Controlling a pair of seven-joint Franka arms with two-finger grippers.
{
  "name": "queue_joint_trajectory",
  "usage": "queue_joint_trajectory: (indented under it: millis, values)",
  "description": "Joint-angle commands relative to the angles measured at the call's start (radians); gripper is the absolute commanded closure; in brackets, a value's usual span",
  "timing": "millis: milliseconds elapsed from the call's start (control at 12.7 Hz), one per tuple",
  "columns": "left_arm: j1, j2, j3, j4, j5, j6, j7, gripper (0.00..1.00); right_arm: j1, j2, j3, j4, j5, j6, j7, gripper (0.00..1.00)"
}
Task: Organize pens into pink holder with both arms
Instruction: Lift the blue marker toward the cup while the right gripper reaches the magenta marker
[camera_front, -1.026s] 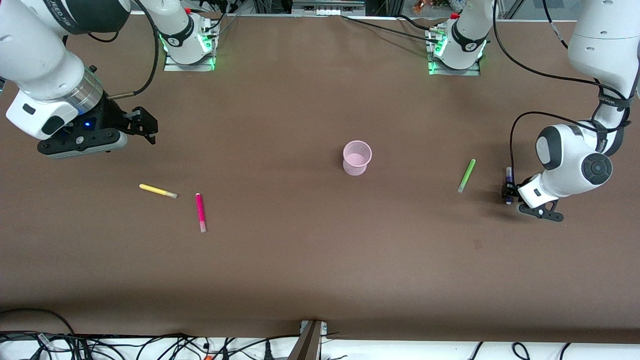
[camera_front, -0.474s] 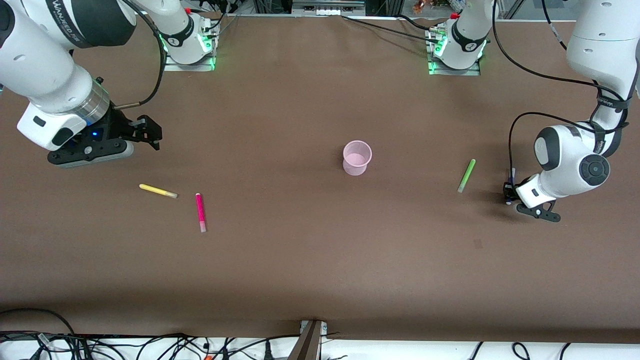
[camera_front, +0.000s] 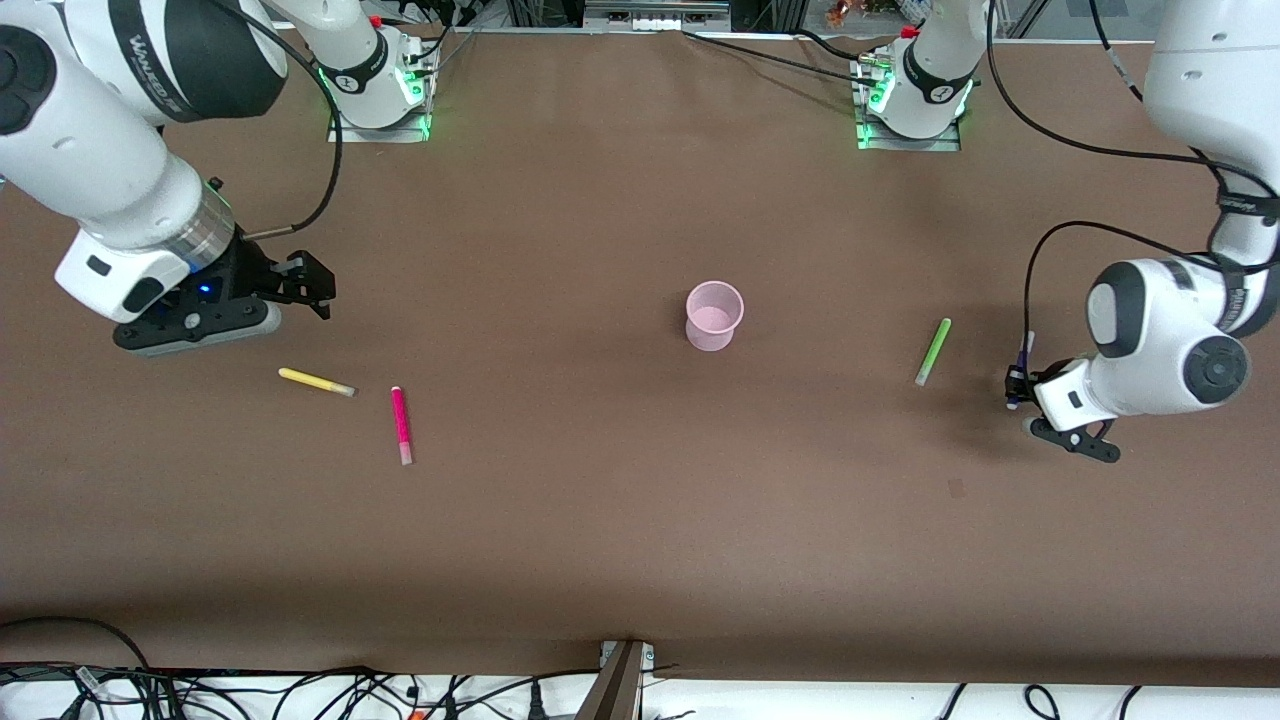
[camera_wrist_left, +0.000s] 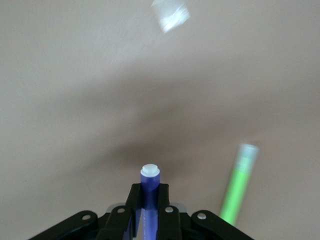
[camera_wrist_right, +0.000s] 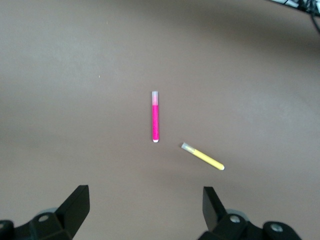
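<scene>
Pickup step: left gripper (camera_front: 1017, 385) clamps purple pen (camera_wrist_left: 149, 187); next, carry to pink holder (camera_front: 714, 315), its 9 o'clock. Right gripper (camera_front: 308, 284) spread wide above yellow pen (camera_front: 316, 382).

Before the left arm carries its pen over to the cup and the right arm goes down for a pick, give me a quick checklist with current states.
1. Left gripper shut on the dark purple marker pen: ok.
2. Translucent pale-pink plastic cup upright, mouth unobstructed: ok.
3. Cup free of pens so far: ok, none inside.
4. Light green marker pen lies on the table between the cup and the left gripper; clearance under the carry: cannot tell.
5. Right gripper fingers open: ok.
6. Right gripper lined up over the yellow marker pen or magenta-pink marker pen: not ok, both lie nearer the front camera.
</scene>
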Motion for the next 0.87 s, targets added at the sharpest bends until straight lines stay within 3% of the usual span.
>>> queue_joint_trajectory:
  millis: [0,395,789]
  values:
    - [0.005,-0.001,-0.077,0.145,-0.028,-0.154,0.030,1.00,-0.002,0.054,0.002,0.011,-0.004,-0.042,-0.040,0.00]
    - [0.017,-0.013,-0.250,0.152,-0.339,-0.189,0.079,1.00,-0.011,0.166,0.000,0.012,-0.004,0.006,-0.054,0.00]
    - [0.025,-0.013,-0.306,0.103,-0.671,-0.202,0.379,1.00,-0.001,0.365,0.000,0.003,0.023,0.170,-0.047,0.04]
